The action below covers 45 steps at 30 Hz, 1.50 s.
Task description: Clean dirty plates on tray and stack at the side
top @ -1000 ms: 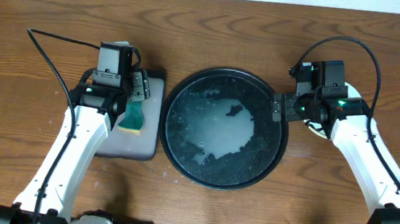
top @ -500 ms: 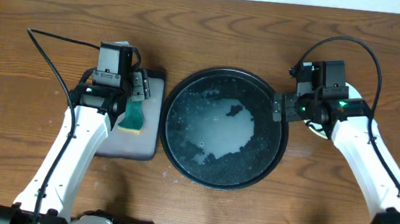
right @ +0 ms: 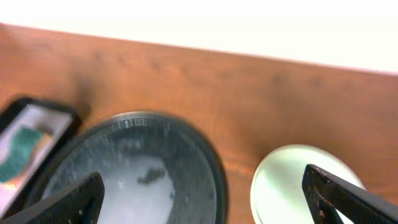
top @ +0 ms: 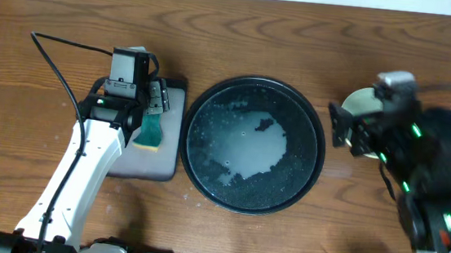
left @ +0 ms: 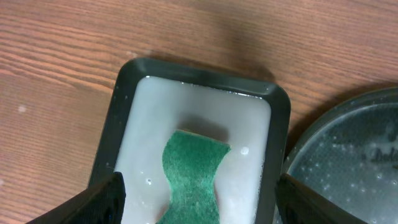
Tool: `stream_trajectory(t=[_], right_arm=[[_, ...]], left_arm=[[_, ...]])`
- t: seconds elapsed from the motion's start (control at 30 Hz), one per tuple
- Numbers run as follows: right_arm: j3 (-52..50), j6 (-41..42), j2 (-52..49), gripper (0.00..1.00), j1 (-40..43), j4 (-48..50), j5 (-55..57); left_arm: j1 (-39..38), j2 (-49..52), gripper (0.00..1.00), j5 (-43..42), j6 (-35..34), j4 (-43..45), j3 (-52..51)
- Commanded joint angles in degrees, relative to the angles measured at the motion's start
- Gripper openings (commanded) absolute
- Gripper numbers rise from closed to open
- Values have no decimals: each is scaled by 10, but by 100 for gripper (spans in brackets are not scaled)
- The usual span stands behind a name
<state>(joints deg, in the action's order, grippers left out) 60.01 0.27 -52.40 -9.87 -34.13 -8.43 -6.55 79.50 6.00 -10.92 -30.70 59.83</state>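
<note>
tray point(top: 204, 182) sitting bare of plates, soapy water pooling. plates point(right: 292, 180) lying just right of it, below right gripper point(right: 208, 198), fingers wide, holding nothing. left gripper point(left: 202, 199) hovering well above sponge point(left: 193, 162) in small tray point(left: 205, 73), fingers wide, not pinching. judging stacking done: lifting straight up, avoiding nudging plates.

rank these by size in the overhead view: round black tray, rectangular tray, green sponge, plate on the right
1. round black tray
2. rectangular tray
3. plate, partly hidden by the right arm, so its full size is unsure
4. green sponge
</note>
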Motion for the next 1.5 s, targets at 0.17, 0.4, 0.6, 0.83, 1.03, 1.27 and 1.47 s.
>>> stream_trajectory(t=[0.17, 0.4, 0.6, 0.83, 1.03, 1.27, 1.47], right_arm=[[-2, -3, 245, 99, 2, 0, 0], [-3, -3, 317, 99, 2, -5, 0], [-3, -3, 357, 99, 5, -85, 0], [-9, -3, 413, 99, 5, -240, 0], [-47, -4, 463, 99, 13, -356, 11], [-134, -6, 521, 99, 35, -269, 20], [-223, -6, 520, 99, 54, -58, 24]], left_arm=[[-1, 2, 77, 5, -3, -1, 7], [-1, 2, 78, 5, -3, 0, 7], [-1, 2, 78, 5, -3, 0, 7], [-1, 2, 78, 5, -3, -1, 7], [-1, 2, 78, 5, -3, -1, 7], [-1, 2, 78, 5, -3, -1, 7], [-1, 2, 78, 5, -3, -1, 7]])
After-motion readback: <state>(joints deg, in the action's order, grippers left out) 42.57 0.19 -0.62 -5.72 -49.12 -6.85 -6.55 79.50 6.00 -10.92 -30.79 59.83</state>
